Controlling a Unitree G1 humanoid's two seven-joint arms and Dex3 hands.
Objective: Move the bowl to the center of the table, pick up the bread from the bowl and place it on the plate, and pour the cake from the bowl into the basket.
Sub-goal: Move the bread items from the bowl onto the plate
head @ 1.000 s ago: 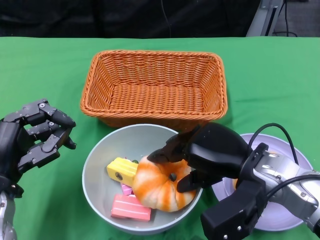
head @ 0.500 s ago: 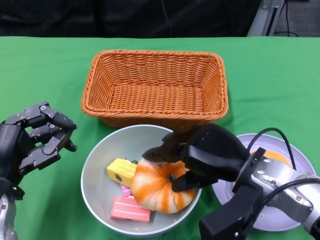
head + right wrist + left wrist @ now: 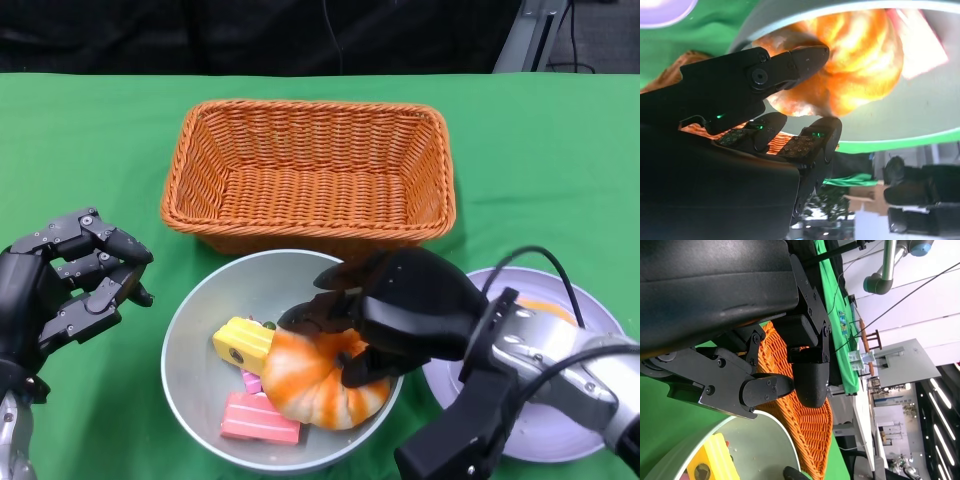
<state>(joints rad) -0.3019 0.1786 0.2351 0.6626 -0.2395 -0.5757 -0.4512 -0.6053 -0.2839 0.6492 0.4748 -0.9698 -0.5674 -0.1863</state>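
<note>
The grey bowl point(image 3: 190, 330) sits in front of the wicker basket point(image 3: 310, 170). In it lie an orange-and-white striped bread point(image 3: 310, 390), a yellow cake piece point(image 3: 243, 342) and a pink cake piece point(image 3: 260, 418). My right hand point(image 3: 400, 310) reaches into the bowl from the right and is open around the bread, which still rests on the bowl's floor. The right wrist view shows the thumb point(image 3: 805, 55) over the bread point(image 3: 860, 65) and other fingers by its near edge. My left hand point(image 3: 60, 290) hovers left of the bowl, fingers loosely bent, holding nothing.
A pale lilac plate point(image 3: 575, 420) lies right of the bowl, partly under my right forearm, with an orange patch point(image 3: 545, 305) on it. Green cloth covers the table. The basket point(image 3: 810, 430) holds nothing and stands close behind the bowl.
My right hand has slid left, deeper into the bowl, still open around the bread, which has not visibly moved. My left hand has stayed in place, left of the bowl.
</note>
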